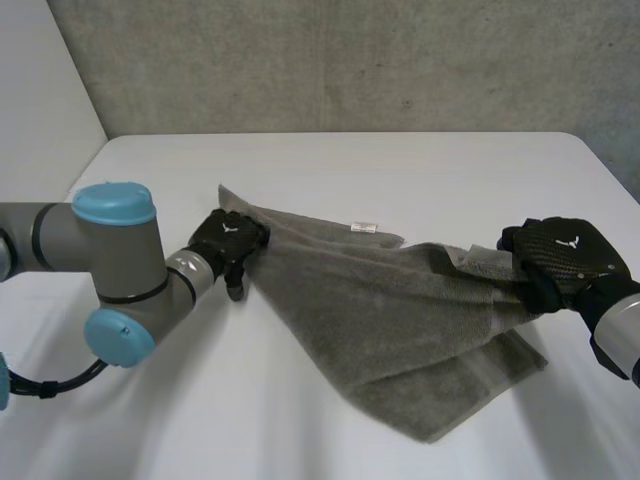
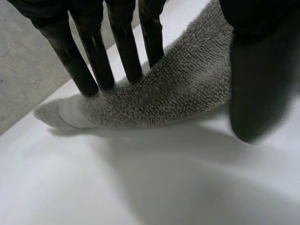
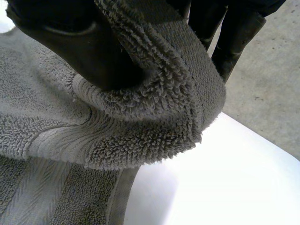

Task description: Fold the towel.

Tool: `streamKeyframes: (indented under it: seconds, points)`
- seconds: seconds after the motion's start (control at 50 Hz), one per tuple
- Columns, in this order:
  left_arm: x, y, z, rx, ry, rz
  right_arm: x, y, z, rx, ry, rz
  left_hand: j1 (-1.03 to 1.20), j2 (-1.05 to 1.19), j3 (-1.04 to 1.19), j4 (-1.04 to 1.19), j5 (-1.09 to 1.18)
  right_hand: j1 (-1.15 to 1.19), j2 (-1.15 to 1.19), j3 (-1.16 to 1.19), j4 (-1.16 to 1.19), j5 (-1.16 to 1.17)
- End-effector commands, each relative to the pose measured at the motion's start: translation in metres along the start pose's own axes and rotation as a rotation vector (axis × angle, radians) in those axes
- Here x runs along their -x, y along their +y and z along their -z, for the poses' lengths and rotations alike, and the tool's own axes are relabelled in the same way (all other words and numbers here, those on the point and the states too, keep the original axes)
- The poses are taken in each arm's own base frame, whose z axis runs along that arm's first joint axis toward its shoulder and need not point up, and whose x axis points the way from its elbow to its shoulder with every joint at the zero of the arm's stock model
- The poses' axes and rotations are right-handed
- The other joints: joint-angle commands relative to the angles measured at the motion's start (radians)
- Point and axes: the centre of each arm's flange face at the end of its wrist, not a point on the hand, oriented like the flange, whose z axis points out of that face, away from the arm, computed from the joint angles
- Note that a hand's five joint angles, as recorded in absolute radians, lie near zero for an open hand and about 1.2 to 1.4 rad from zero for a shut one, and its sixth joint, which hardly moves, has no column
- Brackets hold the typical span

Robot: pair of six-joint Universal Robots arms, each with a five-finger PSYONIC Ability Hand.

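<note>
**Evidently mid-fold: a towel held by one pinching hand, the other still open**

Nearest the camera, the grey terry towel (image 1: 400, 330) lets its loose end droop onto the white table (image 1: 150, 420). That end lies flat as a blunt lobe, while the rest rises away from it. Beside it, the left arm (image 1: 110, 260) reaches in across the tabletop.

Further in, only the right hand holds the raised edge; the left is still open around the cloth, which sags between them. The left hand (image 1: 228, 240) is open near one corner. Its wrist view shows straight fingers (image 2: 93, 61) on one face of the pile and the thumb (image 2: 253, 84) on the other. The corner hangs clear of the table with shadow beneath, but I judge this an open hand rather than a pinch. The right hand (image 1: 565, 260) has the opposite end. There the hemmed edge wraps over its thumb and is nipped against the fingers behind, a firm hold that suits carrying.

Held by the right hand's end only, the towel looks not yet ready to be swept over its resting end and halved.

Beyond the hands, the towel's far edge carries a small white label (image 1: 365, 228). Bare table then runs to the concrete wall (image 1: 350, 60).
</note>
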Motion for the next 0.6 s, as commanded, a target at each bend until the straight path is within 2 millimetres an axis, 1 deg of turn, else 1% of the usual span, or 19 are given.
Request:
streamKeyframes:
  seconds: [0.02,0.14,0.16,0.18,0.2,0.22,0.3,0.34,0.36,0.4,0.42,0.44,0.46,0.48,0.5,0.52,0.56,0.58,0.6]
  points:
    - [-0.005,0.003,-0.004,-0.002,0.012,0.000,0.005,0.003,0.001,0.002,-0.025,-0.004,0.383,0.390,0.380,0.375,0.229,0.064,0.069,0.071,0.060,0.057]
    - [-0.009,0.003,-0.003,-0.005,0.022,-0.005,0.006,0.003,0.001,0.002,-0.025,-0.004,0.398,0.405,0.395,0.390,0.244,0.064,0.069,0.071,0.060,0.057]
    - [-0.011,0.002,-0.003,-0.006,0.024,-0.006,0.006,0.004,0.001,0.005,-0.026,-0.005,0.456,0.463,0.454,0.448,0.303,0.064,0.069,0.071,0.060,0.057]
    - [-0.011,0.002,-0.003,-0.006,0.024,-0.006,0.006,0.005,0.002,0.006,-0.027,-0.006,0.628,0.635,0.626,0.620,0.475,0.064,0.069,0.071,0.060,0.057]
    - [-0.011,0.002,-0.003,-0.006,0.024,-0.006,0.006,0.005,0.002,0.006,-0.027,-0.006,0.630,0.637,0.627,0.622,0.476,0.064,0.069,0.071,0.060,0.057]
    - [-0.011,0.001,-0.002,-0.007,0.022,-0.005,0.006,0.006,0.002,0.009,-0.028,-0.007,0.691,0.698,0.688,0.682,0.537,0.064,0.069,0.071,0.060,0.057]
    - [-0.011,-0.004,0.004,-0.005,0.023,-0.007,0.004,0.006,0.002,0.008,-0.018,-0.008,0.691,0.698,0.689,0.683,0.538,0.064,0.069,0.071,0.060,0.057]
    - [-0.013,-0.019,0.020,-0.017,0.028,-0.011,0.002,0.004,0.002,0.002,-0.013,-0.005,0.691,0.698,0.689,0.683,0.538,0.064,0.069,0.071,0.060,0.057]
    - [-0.013,-0.019,0.020,-0.017,0.028,-0.011,0.002,0.004,0.002,0.002,-0.013,-0.005,0.691,0.698,0.689,0.683,0.538,0.064,0.069,0.071,0.060,0.057]
    - [-0.014,-0.030,0.047,-0.013,0.038,-0.011,-0.001,-0.003,0.002,-0.018,-0.005,0.005,0.691,0.698,0.689,0.683,0.538,0.064,0.069,0.071,0.060,0.057]
    - [-0.014,-0.030,0.047,-0.013,0.038,-0.011,-0.001,-0.003,0.002,-0.018,-0.005,0.005,0.691,0.698,0.689,0.683,0.538,0.064,0.069,0.071,0.060,0.057]
    - [-0.015,-0.035,0.061,-0.018,0.039,-0.011,-0.003,-0.006,0.001,-0.031,-0.001,0.010,0.691,0.698,0.689,0.683,0.538,0.064,0.069,0.071,0.060,0.057]
    - [-0.015,-0.035,0.061,-0.018,0.039,-0.011,-0.006,-0.011,0.000,-0.038,0.008,0.015,0.691,0.698,0.689,0.683,0.538,0.064,0.069,0.071,0.060,0.057]
    - [-0.018,-0.037,0.074,-0.019,0.045,-0.008,-0.006,-0.011,0.000,-0.039,0.008,0.015,0.691,0.698,0.689,0.683,0.538,0.064,0.069,0.071,0.060,0.057]
    - [-0.027,-0.037,0.088,-0.011,0.064,-0.004,-0.009,-0.015,-0.002,-0.047,0.019,0.020,0.691,0.698,0.689,0.683,0.538,0.064,0.069,0.071,0.060,0.057]
    - [-0.027,-0.037,0.089,-0.011,0.064,-0.004,-0.009,-0.015,-0.002,-0.047,0.019,0.020,0.691,0.698,0.689,0.683,0.538,0.064,0.069,0.071,0.060,0.057]
    - [-0.049,-0.035,0.115,-0.006,0.119,0.001,-0.013,-0.020,-0.004,-0.031,0.013,0.015,0.691,0.698,0.689,0.683,0.538,0.064,0.069,0.071,0.060,0.057]
    - [-0.049,-0.035,0.115,-0.006,0.119,0.001,-0.013,-0.020,-0.004,-0.031,0.013,0.015,0.691,0.698,0.689,0.683,0.538,0.064,0.069,0.071,0.060,0.057]
    - [-0.060,-0.033,0.127,-0.001,0.148,0.003,-0.015,-0.021,-0.004,-0.012,0.005,0.004,0.691,0.698,0.689,0.683,0.538,0.064,0.069,0.071,0.060,0.057]
